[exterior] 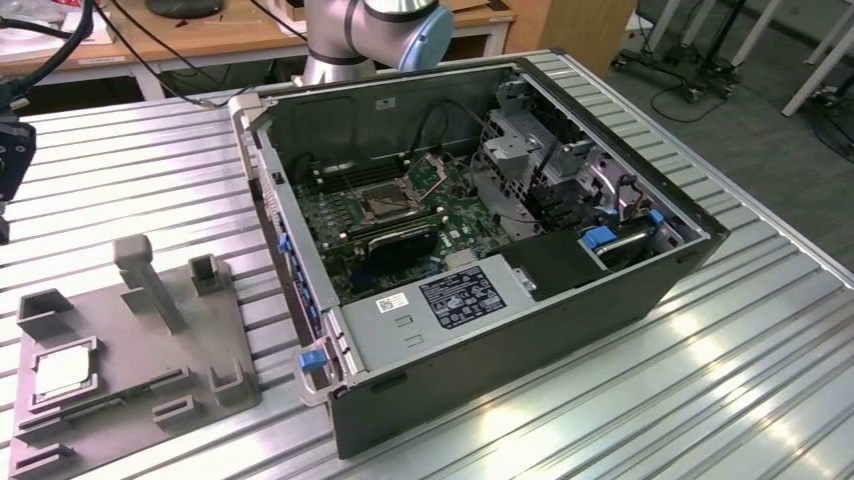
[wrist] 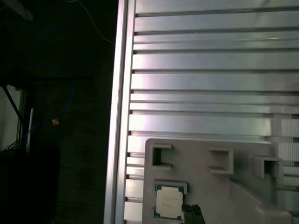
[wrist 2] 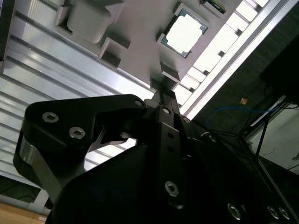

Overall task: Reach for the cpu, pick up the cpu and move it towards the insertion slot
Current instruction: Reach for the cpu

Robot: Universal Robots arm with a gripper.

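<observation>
Chip: the chip (exterior: 63, 372) lies flat, pale face up, in a square recess of the grey tray (exterior: 134, 352); I also see it seated there in both wrist views
Gripper: my gripper (wrist 2: 164, 95) hangs over the tray, clear of the chip; I see nothing held in it
Hand state: spread or pressed together, I cannot tell
Tray: it rests on the slotted metal table (exterior: 747, 380), at the exterior view's left, just beside the computer case (exterior: 601, 320); the first wrist view puts it near the table's edge
Socket: the socket (exterior: 387, 203) sits on the green board inside the open case; dark square middle, silvery frame; well apart from the chip
Arm: the grey arm (exterior: 367, 30) stands behind the case
</observation>
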